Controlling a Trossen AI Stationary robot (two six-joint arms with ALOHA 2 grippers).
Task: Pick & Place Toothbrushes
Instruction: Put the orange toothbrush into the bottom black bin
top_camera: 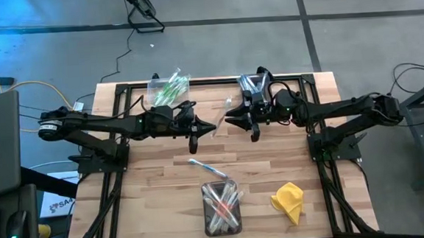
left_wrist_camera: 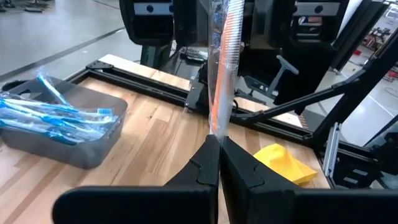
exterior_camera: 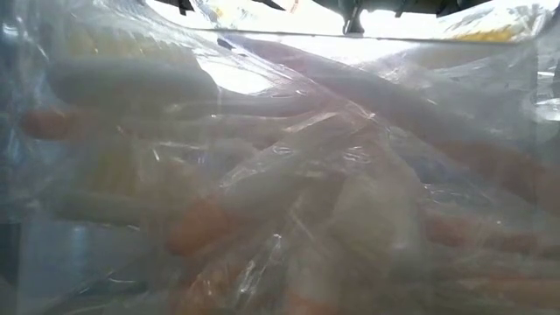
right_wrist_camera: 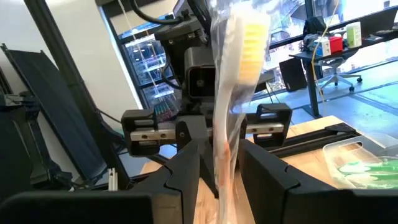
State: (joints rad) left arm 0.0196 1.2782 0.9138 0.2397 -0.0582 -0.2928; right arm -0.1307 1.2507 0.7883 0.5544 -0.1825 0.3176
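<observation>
Pinching one wrapped toothbrush (left_wrist_camera: 225, 56), the clenched left hand (left_wrist_camera: 219, 144) meets the part-open right hand (right_wrist_camera: 219, 163) mid-surface. Three bins: blue brushes (left_wrist_camera: 59, 115) beside the right hand, green brushes (right_wrist_camera: 367, 167) seen only from the right wrist view, a pink-orange bin (top_camera: 222, 206) nearer the yellow cloth (top_camera: 288, 201).

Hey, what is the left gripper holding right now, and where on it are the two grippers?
Only the left gripper holds one wrapped toothbrush. The right gripper is still part open around its handle below the bristle head; the left gripper is shut on the wrapper's other end.
</observation>
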